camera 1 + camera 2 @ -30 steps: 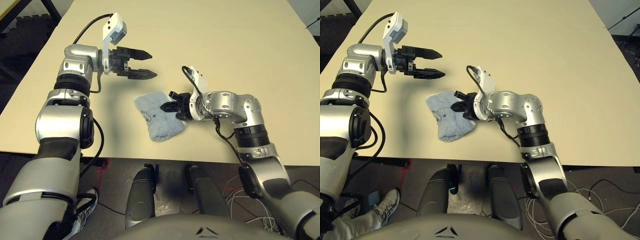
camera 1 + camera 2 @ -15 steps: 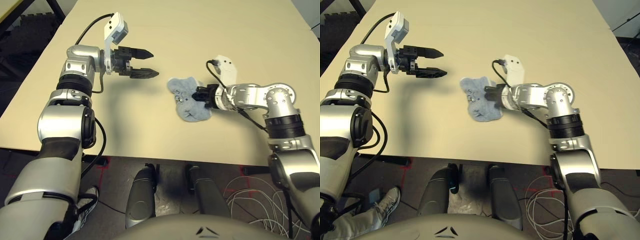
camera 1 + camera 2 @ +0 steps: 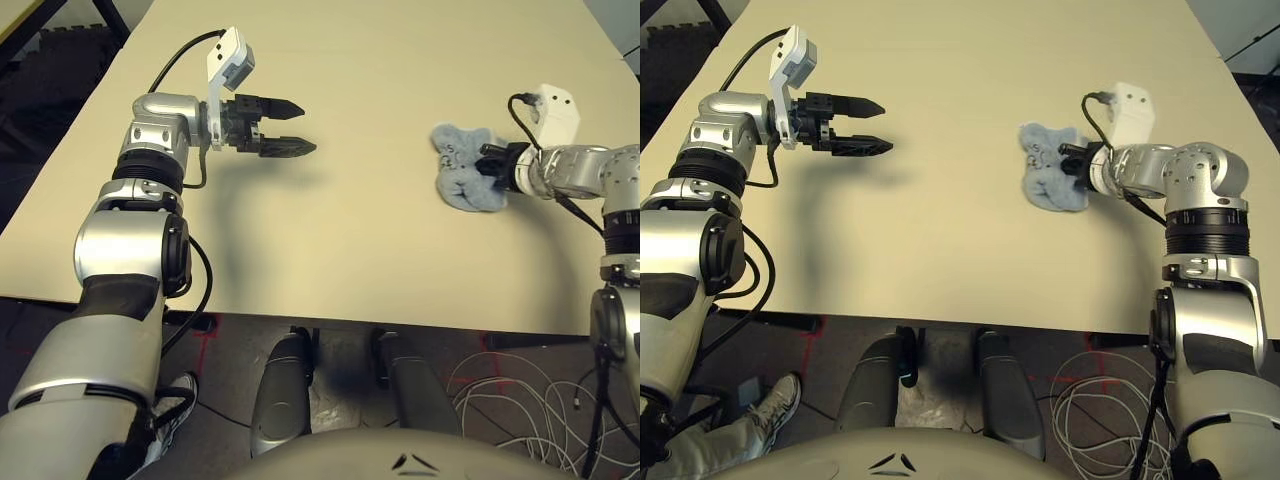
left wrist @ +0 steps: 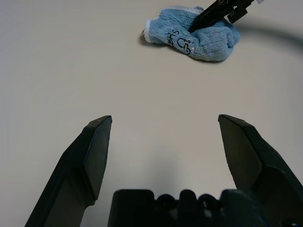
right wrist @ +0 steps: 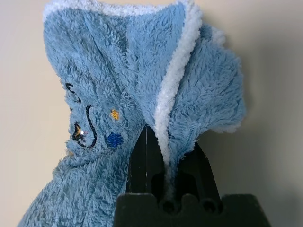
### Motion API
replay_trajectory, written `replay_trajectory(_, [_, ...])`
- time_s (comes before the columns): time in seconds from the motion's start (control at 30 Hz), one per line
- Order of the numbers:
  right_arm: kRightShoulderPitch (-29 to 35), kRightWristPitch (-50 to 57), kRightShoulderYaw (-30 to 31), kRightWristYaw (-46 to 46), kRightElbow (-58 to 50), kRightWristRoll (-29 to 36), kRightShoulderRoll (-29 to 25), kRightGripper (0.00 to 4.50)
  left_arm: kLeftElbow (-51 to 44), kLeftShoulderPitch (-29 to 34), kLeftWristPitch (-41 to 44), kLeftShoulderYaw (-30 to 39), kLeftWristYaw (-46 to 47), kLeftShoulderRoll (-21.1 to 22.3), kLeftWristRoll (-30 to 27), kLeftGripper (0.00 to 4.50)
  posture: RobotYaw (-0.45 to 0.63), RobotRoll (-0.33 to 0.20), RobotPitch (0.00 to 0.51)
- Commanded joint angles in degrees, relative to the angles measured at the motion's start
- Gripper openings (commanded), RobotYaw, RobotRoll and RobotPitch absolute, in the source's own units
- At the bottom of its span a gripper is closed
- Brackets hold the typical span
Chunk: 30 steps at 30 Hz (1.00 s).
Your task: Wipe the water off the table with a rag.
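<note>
With the right claw (image 5: pixel 169 156) pinched shut on the bunched rag (image 3: pixel 470 190) — left claw (image 3: pixel 286 127) empty, wide open — sweep the cloth flat across the counter (image 3: pixel 350 250), pressing lightly.

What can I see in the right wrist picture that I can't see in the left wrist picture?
Only the right wrist view shows the small yellow star and dark blue dot on the rag, and the right gripper's two fingers pinching a fold of it from both sides.

Only the left wrist view shows the left gripper's fingers, spread apart with nothing between them.

Both share the blue rag with its whitish edging and dark stitched marks, and the pale tabletop.
</note>
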Motion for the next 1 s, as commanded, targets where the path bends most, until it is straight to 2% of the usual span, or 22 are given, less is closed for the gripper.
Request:
replay_trajectory(0.03, [0.1, 1.0, 1.0, 5.7, -2.4, -3.3, -0.6, 0.7, 0.0, -0.5, -0.1, 0.6, 0.3, 0.4, -0.3, 4.5, -0.04, 0.0, 0.193])
replay_trajectory(0.17, [-0.1, -1.2, 4.8, 16.0, -6.6, -7.0, -3.6, 1.98, -0.3, 0.1, -0.8, 1.7, 2.7, 0.5, -0.9, 4.5, -0.03, 0.0, 0.192])
replay_trajectory(0.27, [-1.5, -5.7, 8.8, 24.0, -7.1, -12.6, -8.6, 3.14, -0.3, 0.1, -3.7, 4.0, 8.9, 0.2, -1.9, 4.5, -0.03, 0.0, 0.192])
replay_trajectory(0.33, [-3.2, -7.2, 9.1, 26.7, -5.8, -15.5, -11.3, 3.9, -0.2, 0.2, -5.9, 5.9, 15.3, 0.0, -2.5, 4.5, -0.02, 0.0, 0.19])
replay_trajectory(0.4, [-4.3, -7.9, 9.3, 28.4, -4.1, -18.3, -13.6, 4.46, -0.2, 0.8, -8.0, 7.3, 21.2, -0.1, -2.7, 4.5, -0.02, 0.0, 0.19])
replay_trajectory(0.5, [-5.7, -13.1, 6.8, 28.2, 1.0, -22.0, -13.6, 4.46, -0.1, 2.3, -10.9, 9.2, 28.7, 0.0, -3.1, 4.5, -0.02, 0.0, 0.187])
replay_trajectory(0.63, [-4.2, -40.7, 1.4, 26.3, 10.2, -27.5, -9.3, 4.46, 0.2, 5.2, -15.3, 12.9, 40.9, 0.0, -4.2, 4.5, -0.02, 0.0, 0.186])
replay_trajectory(0.77, [-2.5, -60.3, -4.5, 24.0, 22.6, -29.3, -5.5, 4.46, -0.2, 9.1, -17.7, 14.9, 49.7, -0.8, -4.6, 4.5, -0.01, 0.0, 0.192])
replay_trajectory(1.0, [-1.7, -76.0, -7.5, 27.0, 37.4, -30.9, -3.6, 4.46, 0.7, 15.4, -21.0, 14.7, 63.2, -1.0, -2.7, 4.5, -0.02, 0.0, 0.198])
